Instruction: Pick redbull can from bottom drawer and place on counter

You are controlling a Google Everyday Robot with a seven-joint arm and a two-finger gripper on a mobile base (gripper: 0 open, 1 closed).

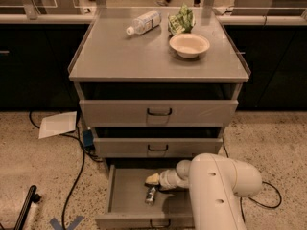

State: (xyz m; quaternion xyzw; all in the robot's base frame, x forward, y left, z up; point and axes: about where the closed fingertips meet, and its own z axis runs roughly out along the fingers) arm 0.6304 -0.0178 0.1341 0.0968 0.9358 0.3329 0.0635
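The bottom drawer (125,195) is pulled open. The redbull can (151,195) lies on its floor near the middle, small and silvery. My gripper (152,179) reaches into the drawer from the right on the white arm (220,186); its pale tip sits just above and behind the can. The counter (144,56) is the grey top of the cabinet, above the two upper drawers.
On the counter lie a clear plastic bottle (141,22), a green crumpled bag (181,19) and a pale bowl (189,44). A sheet of paper (57,124) and black cables (76,176) lie on the speckled floor to the left. Dark cabinets stand behind.
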